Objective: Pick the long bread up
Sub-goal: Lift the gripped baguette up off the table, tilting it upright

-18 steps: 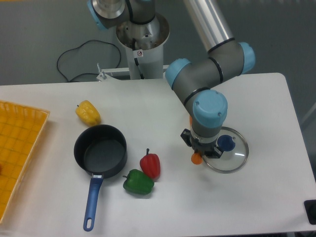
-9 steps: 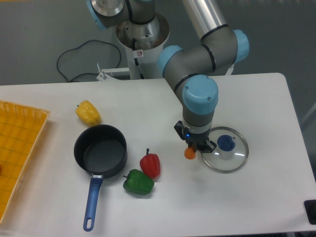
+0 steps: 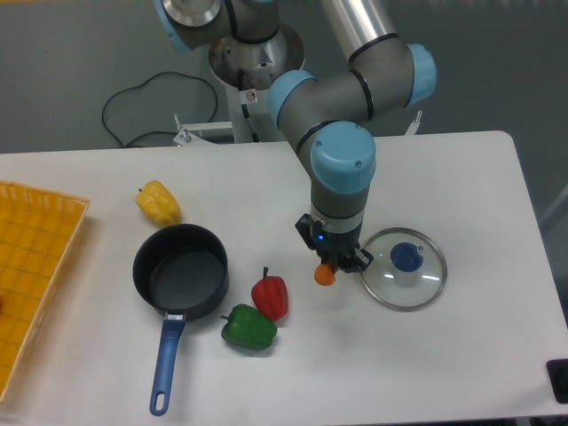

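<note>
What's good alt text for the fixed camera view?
A robot arm's gripper holds the long bread above a white table, only its orange end showing, left of a glass lid. Further left are a dark pan, a red pepper, a green pepper, a yellow pepper and a yellow basket.

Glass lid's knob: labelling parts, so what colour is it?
Blue, on the glass lid's knob, clear in the fixed camera view.

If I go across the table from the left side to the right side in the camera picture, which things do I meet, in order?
Yellow basket → yellow bell pepper → black pan → green pepper → red pepper → long bread, only its orange end showing under the gripper → glass lid.
</note>
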Motion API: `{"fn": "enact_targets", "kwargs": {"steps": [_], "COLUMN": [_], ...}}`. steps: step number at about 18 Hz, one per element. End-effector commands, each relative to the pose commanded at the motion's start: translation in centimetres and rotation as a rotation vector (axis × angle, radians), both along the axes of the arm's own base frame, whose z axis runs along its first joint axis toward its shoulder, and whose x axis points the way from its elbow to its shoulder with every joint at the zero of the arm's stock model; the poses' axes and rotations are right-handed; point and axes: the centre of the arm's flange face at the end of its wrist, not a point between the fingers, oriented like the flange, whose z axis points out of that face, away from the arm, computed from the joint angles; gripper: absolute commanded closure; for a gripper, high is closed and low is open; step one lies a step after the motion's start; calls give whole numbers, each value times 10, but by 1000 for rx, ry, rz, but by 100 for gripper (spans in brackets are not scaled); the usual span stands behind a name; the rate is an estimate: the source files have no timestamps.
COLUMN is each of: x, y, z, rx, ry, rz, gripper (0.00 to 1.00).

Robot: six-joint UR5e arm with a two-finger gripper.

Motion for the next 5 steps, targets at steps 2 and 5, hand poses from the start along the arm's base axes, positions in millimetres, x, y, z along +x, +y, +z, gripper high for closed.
{"fn": "enact_targets", "kwargs": {"steps": [2, 5], "x": [-1, 0], "y": [-1, 0], "z": [1, 1], "rx": [1, 6], "ry": [1, -2], "rz": [2, 1], "gripper": [75, 75]}}
